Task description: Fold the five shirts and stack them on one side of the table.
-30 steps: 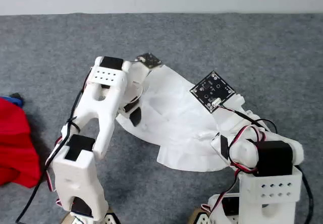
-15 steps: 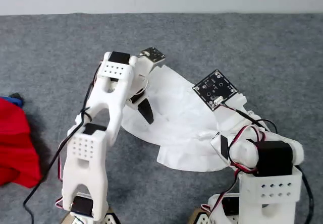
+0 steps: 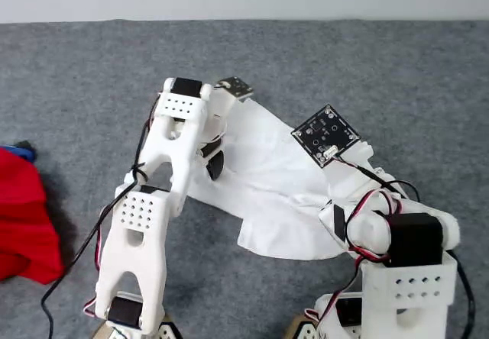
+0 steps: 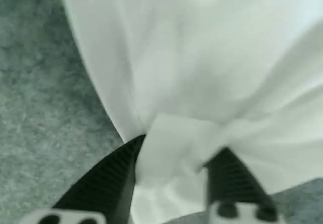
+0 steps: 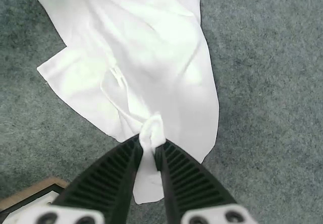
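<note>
A white shirt (image 3: 267, 175) lies crumpled in the middle of the grey table. My left gripper (image 3: 215, 162) is at its left edge, and in the left wrist view this gripper (image 4: 174, 156) is closing on a bunched fold of the white shirt (image 4: 202, 72). My right gripper (image 5: 150, 144) is shut on a pinched ridge of the same shirt (image 5: 151, 47) near its right side, under the wrist camera board (image 3: 325, 136). A red shirt (image 3: 23, 217) lies heaped at the table's left edge.
The grey felt table surface (image 3: 397, 79) is bare on the far side and to the right. A small blue object (image 3: 21, 153) peeks out beside the red shirt. The right arm's base (image 3: 405, 285) stands at the near right edge.
My left arm has stretched forward and to the right and come down onto the shirt's left edge. The right arm has stayed put.
</note>
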